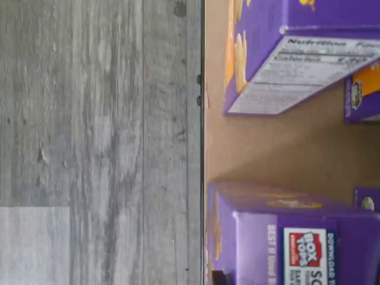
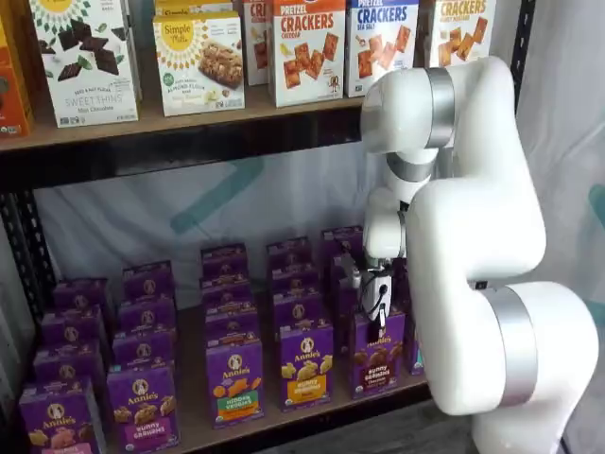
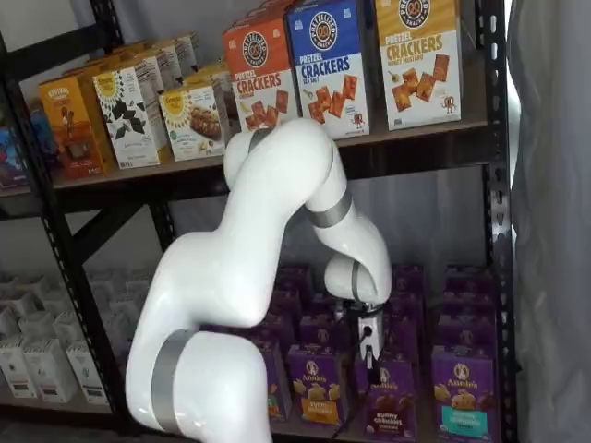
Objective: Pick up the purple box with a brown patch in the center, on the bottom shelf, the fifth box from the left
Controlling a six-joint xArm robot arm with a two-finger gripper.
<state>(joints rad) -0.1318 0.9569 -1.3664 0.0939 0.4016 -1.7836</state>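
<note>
The gripper (image 2: 378, 317) is seen in both shelf views, hanging just above the front row of the bottom shelf (image 2: 312, 413). Its black fingers are closed on the top of the box beneath it. The purple box (image 2: 377, 353) with brown crackers stands directly beneath it, upright at the shelf's front edge. A neighbouring carton with a yellow label (image 2: 305, 364) stands just beside it, and could be clipped or toppled if the lift is made off-centre.
</note>
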